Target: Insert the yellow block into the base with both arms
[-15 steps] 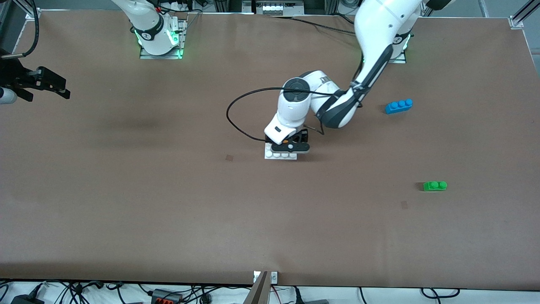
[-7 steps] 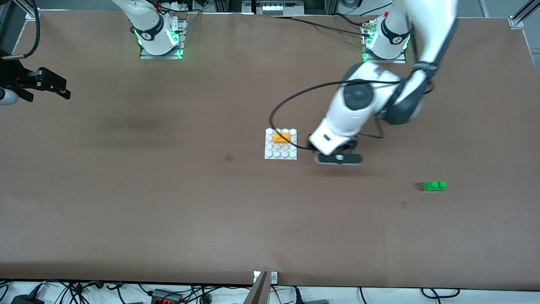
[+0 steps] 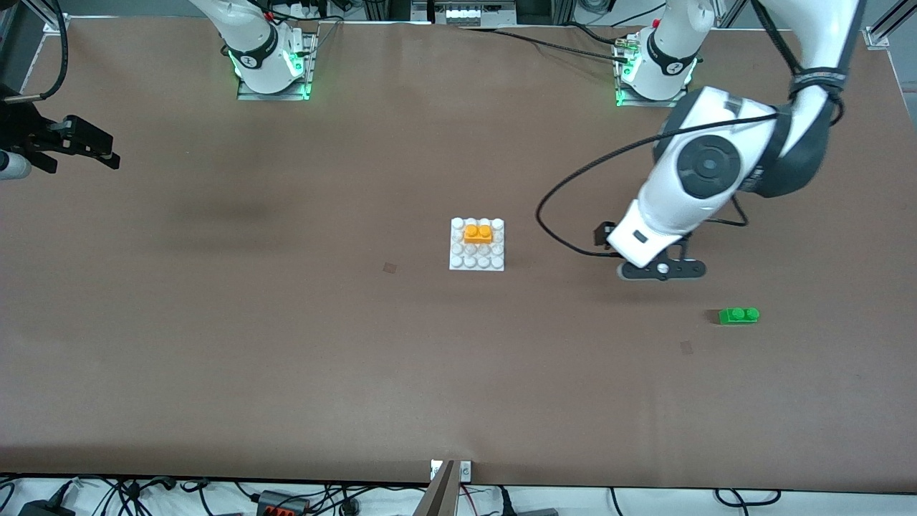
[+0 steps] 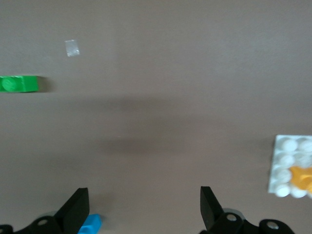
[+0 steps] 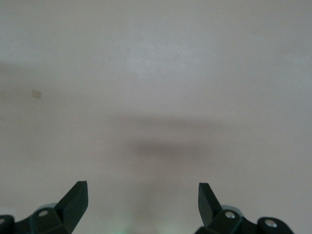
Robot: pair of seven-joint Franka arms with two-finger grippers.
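The yellow block (image 3: 478, 233) sits on the white studded base (image 3: 476, 259) at mid-table, in the rows farther from the front camera. My left gripper (image 3: 660, 271) is open and empty, up over bare table between the base and the green brick. In the left wrist view its gripper (image 4: 144, 209) is spread wide, with the base (image 4: 285, 161) and the yellow block (image 4: 302, 178) at the frame edge. My right gripper (image 3: 82, 143) waits at the right arm's end of the table, open and empty (image 5: 141, 202) over bare table.
A green two-stud brick (image 3: 738, 315) lies toward the left arm's end, nearer to the front camera; it also shows in the left wrist view (image 4: 18, 84). A blue brick (image 4: 90, 225) shows beside one left finger; the left arm hides it in the front view.
My left gripper let go of the yellow block on the base, rose and swung toward the left arm's end of the table. The right arm has not moved.
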